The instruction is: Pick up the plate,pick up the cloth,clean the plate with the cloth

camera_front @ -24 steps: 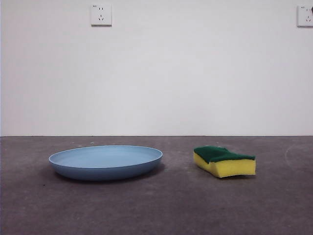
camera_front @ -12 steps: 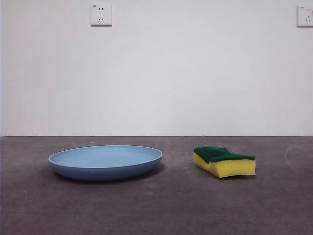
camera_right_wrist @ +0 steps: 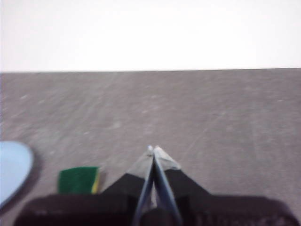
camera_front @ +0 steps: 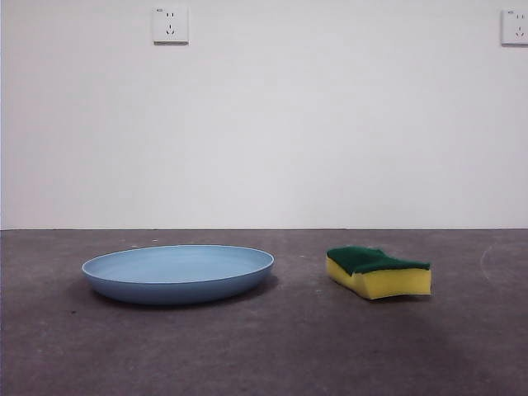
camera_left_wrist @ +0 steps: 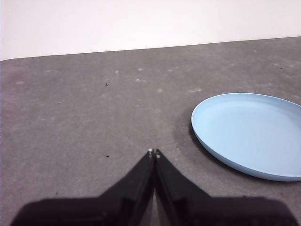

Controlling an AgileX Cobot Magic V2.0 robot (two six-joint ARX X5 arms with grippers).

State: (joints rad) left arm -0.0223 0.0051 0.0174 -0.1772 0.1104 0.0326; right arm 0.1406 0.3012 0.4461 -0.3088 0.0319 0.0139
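Note:
The light-blue plate (camera_front: pixel 178 273) lies flat on the grey table at the left of the front view. The cloth, a yellow sponge with a green scouring top (camera_front: pixel 379 271), lies to its right, apart from it. Neither gripper shows in the front view. My left gripper (camera_left_wrist: pixel 154 152) is shut and empty, above the table beside the plate (camera_left_wrist: pixel 251 135). My right gripper (camera_right_wrist: pixel 153 149) is shut and empty, with the sponge (camera_right_wrist: pixel 79 179) off to one side and the plate's edge (camera_right_wrist: pixel 11 169) beyond it.
A white wall stands behind the table, with one socket (camera_front: pixel 170 25) at upper left and another (camera_front: pixel 515 26) at upper right. The grey table top (camera_front: pixel 280 346) stretches around both things.

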